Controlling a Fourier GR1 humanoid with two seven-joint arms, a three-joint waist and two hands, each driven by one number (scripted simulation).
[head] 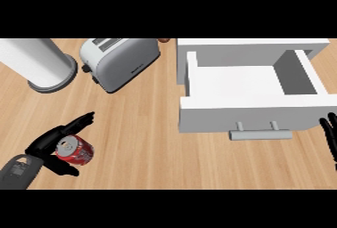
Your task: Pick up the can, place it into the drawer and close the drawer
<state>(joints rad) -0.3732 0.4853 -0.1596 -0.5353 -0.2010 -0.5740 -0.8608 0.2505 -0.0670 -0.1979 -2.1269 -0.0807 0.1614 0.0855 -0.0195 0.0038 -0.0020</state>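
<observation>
Can [75,150] sits near table's [145,133] front-left corner, left hand [49,144] open round it. Right hand [329,133] rests open at right edge. Risk: can clips front wall of open drawer [253,113] if carried too low.

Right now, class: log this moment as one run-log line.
left hand: open round can | drawer: open | right hand: resting, right edge

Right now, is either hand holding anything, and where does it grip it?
The left hand is open round the red can, not yet gripping it. The right hand holds nothing.
</observation>
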